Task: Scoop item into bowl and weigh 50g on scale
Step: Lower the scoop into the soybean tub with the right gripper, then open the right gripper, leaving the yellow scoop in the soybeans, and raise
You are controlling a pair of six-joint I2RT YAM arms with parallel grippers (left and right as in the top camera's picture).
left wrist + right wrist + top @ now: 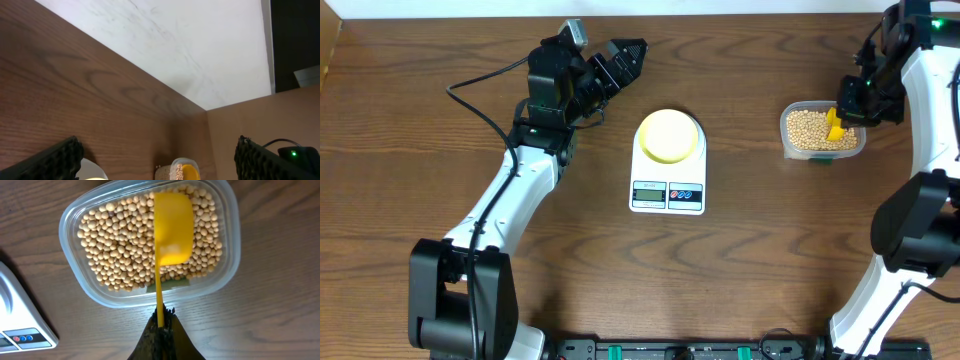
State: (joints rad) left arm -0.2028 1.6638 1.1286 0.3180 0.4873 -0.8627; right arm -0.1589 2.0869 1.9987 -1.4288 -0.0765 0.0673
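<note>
The beans (125, 245) fill a clear plastic tub (75, 287) at the table's right side, also visible from overhead as the tub (790, 135). My right gripper (161, 322) is shut on the thin handle of a yellow scoop (173, 227), whose cup hangs just over the beans. From above, the right gripper (852, 104) sits over the tub's far right part. The pale yellow-green bowl (669, 134) stands on the white scale (667, 195) at mid-table. My left gripper (625, 55) is open and empty, raised behind and left of the bowl.
The scale's corner with its buttons (22, 337) lies left of the tub. In the left wrist view, the tub (182, 171) shows far off between the wide-spread fingers (60, 160). A black cable (480, 75) trails behind the left arm. The table's back edge (740, 14) is close.
</note>
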